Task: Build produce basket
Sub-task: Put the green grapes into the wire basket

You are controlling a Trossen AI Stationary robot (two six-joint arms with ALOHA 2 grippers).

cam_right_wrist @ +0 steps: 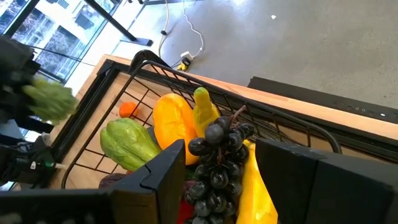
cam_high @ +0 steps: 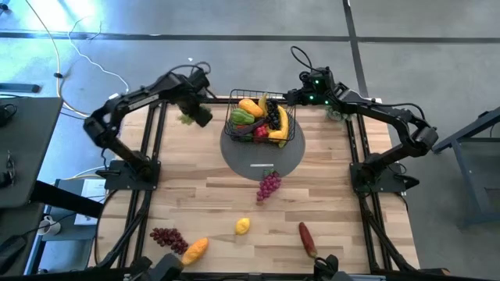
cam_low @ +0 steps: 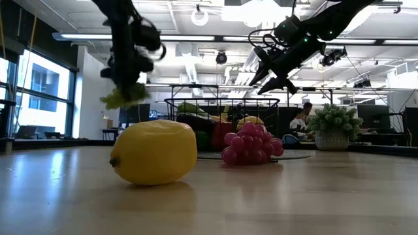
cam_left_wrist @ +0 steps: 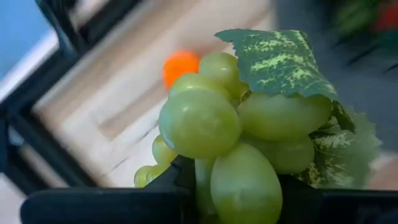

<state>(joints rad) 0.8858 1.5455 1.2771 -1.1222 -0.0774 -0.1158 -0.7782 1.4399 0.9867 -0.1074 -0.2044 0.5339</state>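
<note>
Two dark hands hang above the desk (cam_high: 328, 211): the left hand (cam_high: 190, 117) is clamped on a green plastic grape bunch (cam_left_wrist: 242, 134) just beside the black wire-mesh basket (cam_high: 234, 105) of toy produce (cam_high: 262, 117), the right hand (cam_high: 293, 97), fingers parted and holding nothing, over its far rim

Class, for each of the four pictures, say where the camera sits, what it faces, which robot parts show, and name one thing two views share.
High: overhead, facing down on the table; both arms show.
Low: at tabletop level, facing across past a lemon; both arms hang in from above.
Left wrist: on the left arm, facing its held green grapes; own fingers show.
Right wrist: on the right arm, facing down into the basket; own fingers show.
Shared: the green grapes appear in all four views.
</note>
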